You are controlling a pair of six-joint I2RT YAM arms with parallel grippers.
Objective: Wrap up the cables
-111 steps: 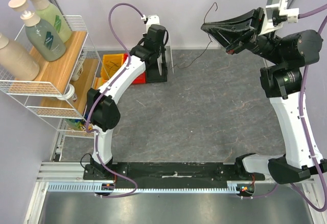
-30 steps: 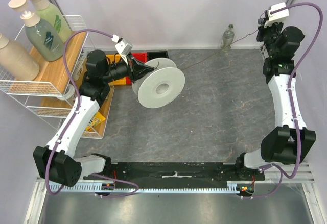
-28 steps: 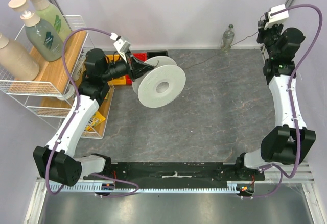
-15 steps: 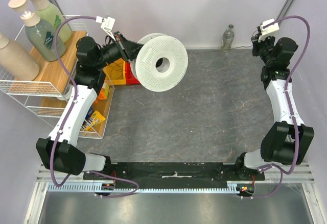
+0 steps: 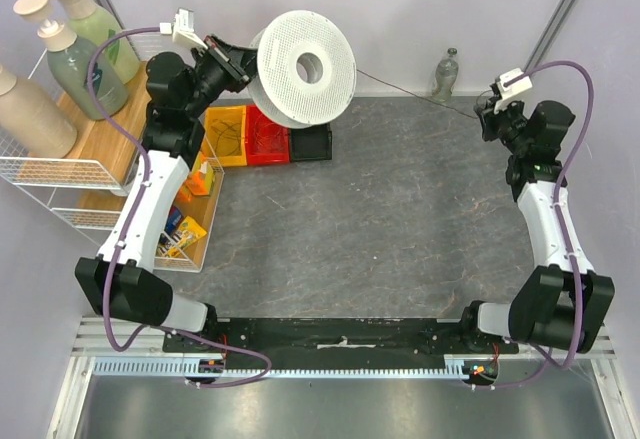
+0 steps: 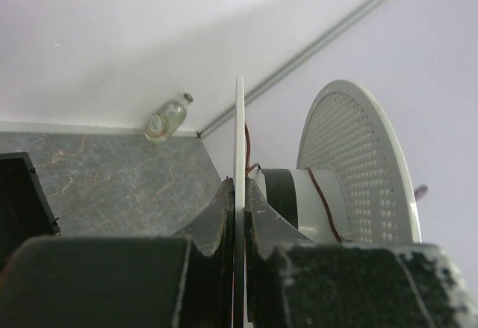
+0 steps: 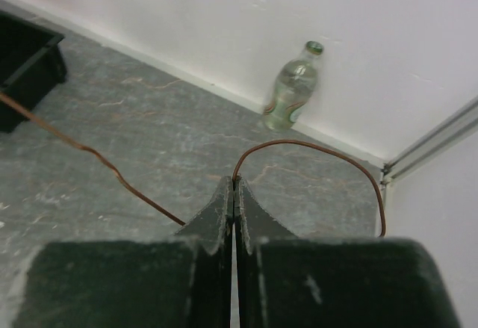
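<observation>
While the left arm was raised at the far left of the scene, the left gripper [image 6: 240, 187] had its two black, matt fingers pressed tight on the thin rim of one flange of the white spool [image 5: 305, 67], which hung clear of the grey, stone-patterned table top [image 5: 400, 219]. That spool had two flat round flanges joined by a broad hollow hub. In the left wrist view the gripped flange showed edge-on as a narrow white line, and the other flange, to its right, was pierced all over with a fine grid of small holes.

A thread-thin cable [image 7: 314, 143], dark from above and reddish-brown up close, ran from the spool across the far side of the table to the right gripper [image 7: 234, 187] at the far right. Those black fingers were closed flat together on the cable. One strand came in low from the left over the table, and a slack arc rose from the tips and curved off to the right.

A small clear bottle [image 7: 293, 87] with a green cap stood upright against the white far wall, between spool and right gripper. Under the spool, yellow [image 5: 222, 127], red [image 5: 268, 139] and black [image 5: 312, 142] rectangular bins sat side by side. Beside them at the far left stood a white wire rack [image 5: 60, 169] with wooden shelves.
</observation>
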